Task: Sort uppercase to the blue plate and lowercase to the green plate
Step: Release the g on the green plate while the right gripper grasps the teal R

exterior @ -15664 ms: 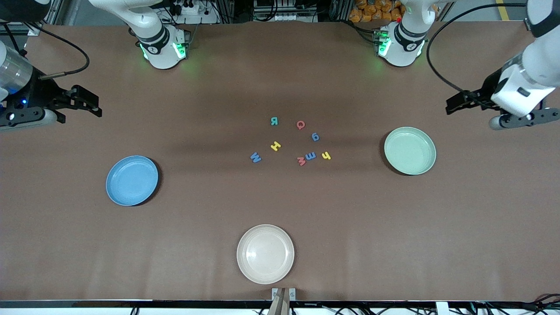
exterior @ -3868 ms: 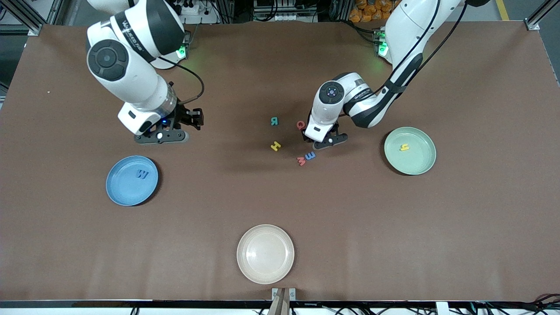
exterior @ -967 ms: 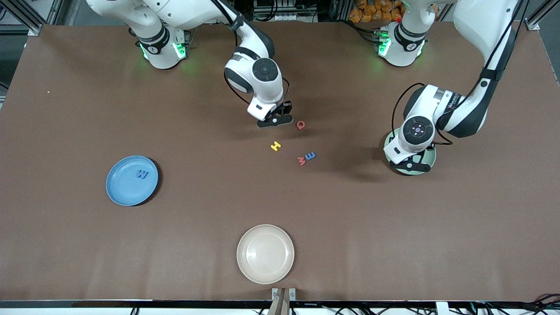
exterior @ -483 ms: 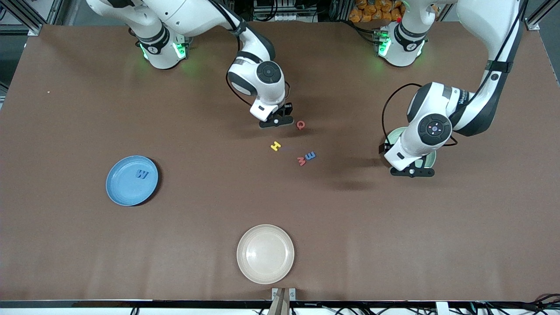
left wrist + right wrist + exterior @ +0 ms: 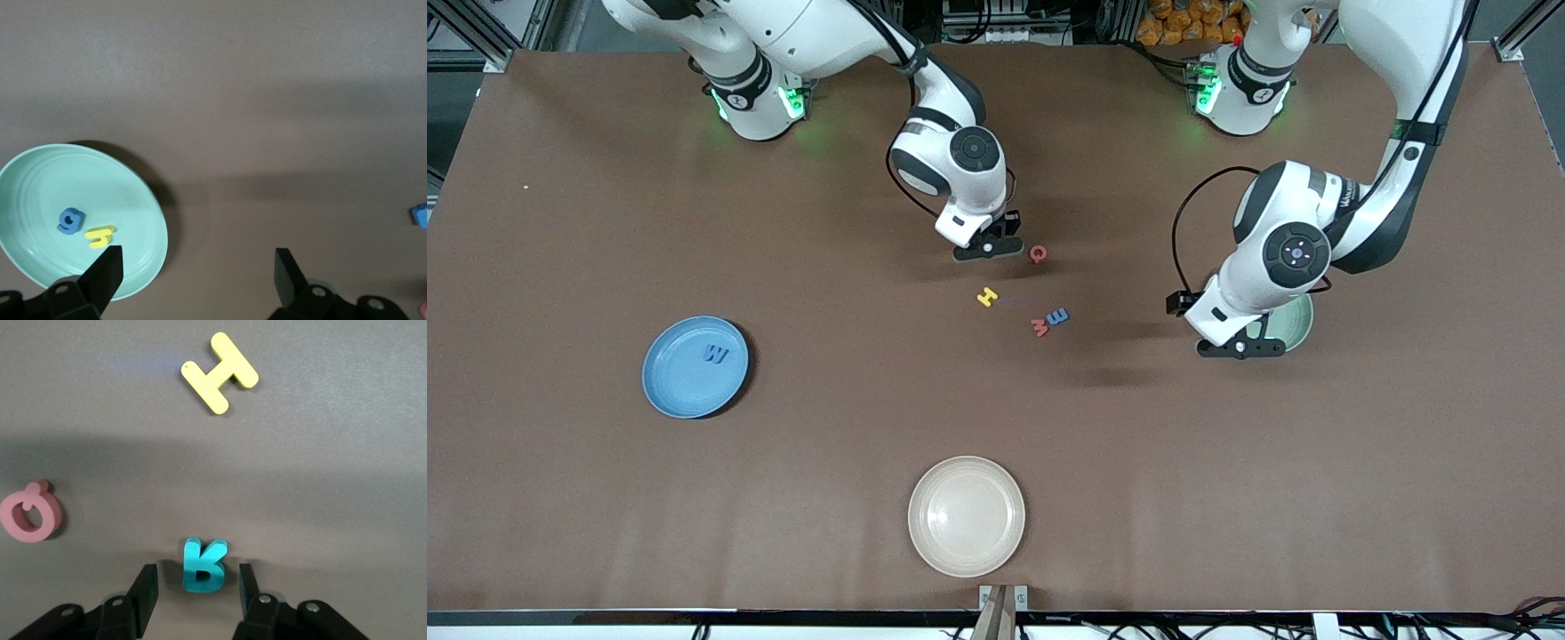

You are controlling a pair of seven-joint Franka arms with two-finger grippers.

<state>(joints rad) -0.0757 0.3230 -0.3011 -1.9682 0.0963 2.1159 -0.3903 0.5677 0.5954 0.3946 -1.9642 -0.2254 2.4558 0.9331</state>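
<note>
Teal foam R (image 5: pixel 204 565) between right end effector (image 5: pixel 193 590) fingers

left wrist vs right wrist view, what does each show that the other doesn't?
Left wrist only: green plate holding the blue g and yellow h, with the open left hand over bare table beside the plate.

Right wrist only: teal R between the right hand's fingers, which stand apart from it, plus the yellow H.

Both: the brown table and the red Q.
</note>
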